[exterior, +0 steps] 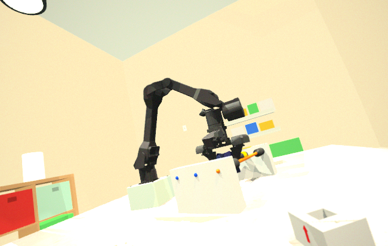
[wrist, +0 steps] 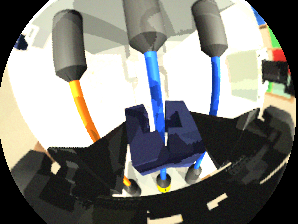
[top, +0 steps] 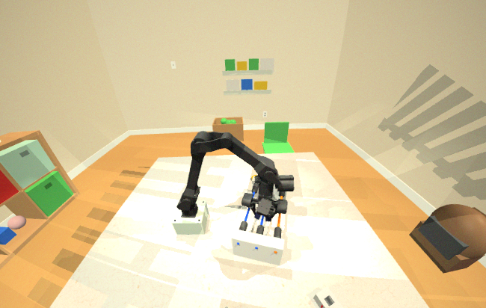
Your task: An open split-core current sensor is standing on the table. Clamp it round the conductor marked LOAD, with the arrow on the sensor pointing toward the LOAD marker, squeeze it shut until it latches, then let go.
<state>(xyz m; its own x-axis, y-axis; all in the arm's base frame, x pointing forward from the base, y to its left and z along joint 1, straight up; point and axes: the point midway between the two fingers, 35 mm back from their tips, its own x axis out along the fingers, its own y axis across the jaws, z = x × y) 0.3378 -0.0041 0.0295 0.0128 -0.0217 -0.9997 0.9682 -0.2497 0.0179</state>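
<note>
here | gripper (top: 263, 217) (exterior: 224, 157) (wrist: 156, 119) gripping sensor (wrist: 165, 142) | middle blue conductor (wrist: 156, 85) seemingly between halves

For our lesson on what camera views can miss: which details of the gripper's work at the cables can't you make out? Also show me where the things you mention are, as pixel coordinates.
- Latch on the dark blue sensor (wrist: 182, 132): too coarse in the wrist view.
- Sensor's arrow: no visible face shows one in the wrist view.
- Fingertips' contact: hidden by the gripper (top: 265, 216) in the top view.

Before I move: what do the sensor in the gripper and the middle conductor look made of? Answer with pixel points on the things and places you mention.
Sensor (wrist: 182, 132): probably moulded plastic, dark navy, fairly matt; crisp block edges, flat facets, no metallic glint.
Middle conductor (wrist: 154, 80): likely plastic-insulated wire, smooth blue jacket, gently curved; core hidden.
</note>
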